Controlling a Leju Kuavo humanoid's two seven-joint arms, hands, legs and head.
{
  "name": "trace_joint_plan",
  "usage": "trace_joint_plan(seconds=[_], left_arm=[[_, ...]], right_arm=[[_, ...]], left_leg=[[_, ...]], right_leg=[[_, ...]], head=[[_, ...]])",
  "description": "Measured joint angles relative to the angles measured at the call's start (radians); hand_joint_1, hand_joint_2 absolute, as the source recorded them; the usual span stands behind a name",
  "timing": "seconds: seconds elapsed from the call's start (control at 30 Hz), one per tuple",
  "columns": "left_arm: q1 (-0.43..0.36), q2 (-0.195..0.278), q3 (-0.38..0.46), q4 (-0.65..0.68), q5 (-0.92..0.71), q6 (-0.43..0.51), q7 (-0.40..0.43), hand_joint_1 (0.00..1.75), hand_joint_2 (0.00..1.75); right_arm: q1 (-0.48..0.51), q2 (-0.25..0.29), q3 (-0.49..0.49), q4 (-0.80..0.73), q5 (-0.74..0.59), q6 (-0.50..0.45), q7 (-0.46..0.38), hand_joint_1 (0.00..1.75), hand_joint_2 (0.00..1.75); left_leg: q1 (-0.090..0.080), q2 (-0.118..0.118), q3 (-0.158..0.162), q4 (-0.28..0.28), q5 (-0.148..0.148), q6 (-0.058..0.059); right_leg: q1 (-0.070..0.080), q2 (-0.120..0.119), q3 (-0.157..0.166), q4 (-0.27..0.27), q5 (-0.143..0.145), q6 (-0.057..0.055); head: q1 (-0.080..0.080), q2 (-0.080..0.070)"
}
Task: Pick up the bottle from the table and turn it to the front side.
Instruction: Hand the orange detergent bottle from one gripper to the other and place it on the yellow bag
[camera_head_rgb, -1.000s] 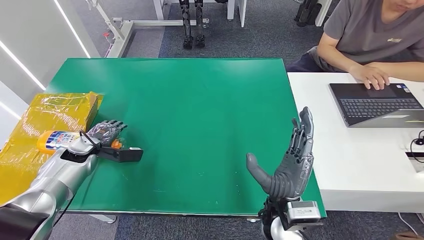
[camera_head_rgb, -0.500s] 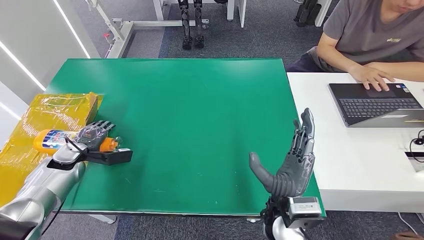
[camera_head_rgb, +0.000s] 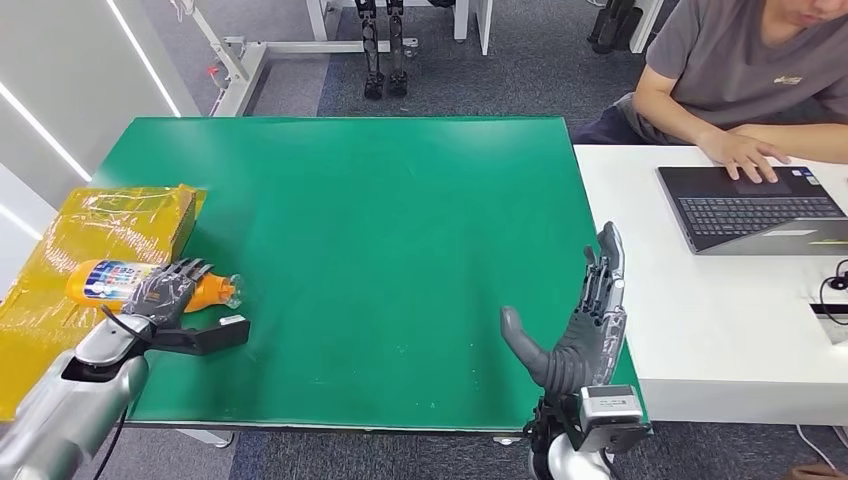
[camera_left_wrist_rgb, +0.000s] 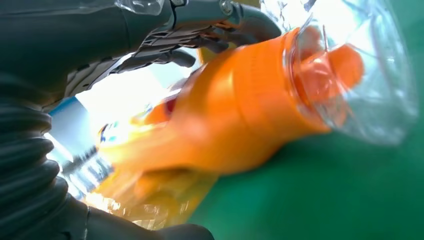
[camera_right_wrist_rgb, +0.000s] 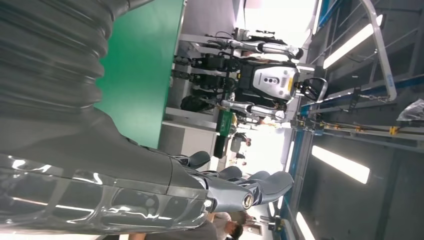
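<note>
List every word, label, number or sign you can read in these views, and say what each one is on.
None can be read.
Bottle label: blue and white print, too small in the head view, blurred in the left wrist view.
Person's grey shirt: a small chest logo, too small to read.
Laptop keys: too small to read.

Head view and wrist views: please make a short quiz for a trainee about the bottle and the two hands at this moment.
1. True or false: the bottle stands upright at the middle of the green table.
2. Which hand is at the bottle? A) left hand B) right hand
3. Fill in: the bottle's clear cap points toward the table's ____.

Key: 1 false, it lies on its side at the table's left edge, partly over the yellow wrapped package. 2 A. 3 middle.
</note>
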Motion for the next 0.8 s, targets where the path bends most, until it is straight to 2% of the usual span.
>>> trace_joint_plan(seconds=[0.13, 0.23, 0.33, 0.47, 0.67, 0.8], left_arm=[[0.108, 0.007, 0.060, -0.171, 0.115, -0.054, -0.066, 0.00, 1.75], [0.158, 0.003, 0.099, -0.286, 0.231, -0.073, -0.134, 0.00, 1.75], [0.176, -0.008, 0.131, -0.380, 0.360, -0.079, -0.204, 0.00, 1.75], [0.157, -0.028, 0.163, -0.464, 0.561, -0.064, -0.292, 0.00, 1.75], [0.116, -0.109, 0.190, -0.537, 0.838, -0.007, -0.390, 0.00, 1.75], [0.110, -0.194, 0.202, -0.564, 1.083, -0.046, -0.383, 0.00, 1.75]], right_arm=[[0.002, 0.000, -0.002, 0.003, 0.001, 0.005, 0.004, 0.00, 1.75], [0.004, 0.000, -0.002, 0.004, 0.001, 0.009, 0.006, 0.00, 1.75], [0.005, 0.000, -0.002, 0.006, 0.001, 0.014, 0.009, 0.00, 1.75], [0.007, 0.001, -0.002, 0.009, -0.001, 0.017, 0.012, 0.00, 1.75], [0.015, 0.003, -0.002, 0.019, -0.012, 0.019, 0.005, 0.00, 1.75], [0.016, 0.004, 0.002, 0.027, -0.019, 0.018, 0.002, 0.00, 1.75]], left_leg=[[0.000, 0.000, -0.001, 0.000, 0.000, 0.000], [0.000, 0.000, -0.002, 0.000, 0.000, 0.000], [0.000, -0.001, -0.002, 0.000, 0.000, 0.000], [0.000, -0.001, -0.002, 0.000, 0.000, 0.000], [0.000, -0.001, -0.002, 0.000, 0.000, 0.000], [0.000, -0.002, -0.002, 0.001, 0.000, 0.000]], right_leg=[[0.000, 0.000, -0.001, 0.000, 0.000, 0.000], [0.000, -0.001, -0.001, -0.001, 0.000, 0.000], [0.000, -0.001, -0.001, -0.001, 0.000, 0.000], [0.000, -0.001, -0.001, -0.001, 0.000, 0.000], [0.000, -0.001, -0.001, -0.001, 0.000, 0.000], [0.000, -0.002, -0.001, -0.001, 0.000, 0.000]], head=[[0.000, 0.000], [0.000, 0.000], [0.000, 0.000], [0.000, 0.000], [0.000, 0.000], [0.000, 0.000]])
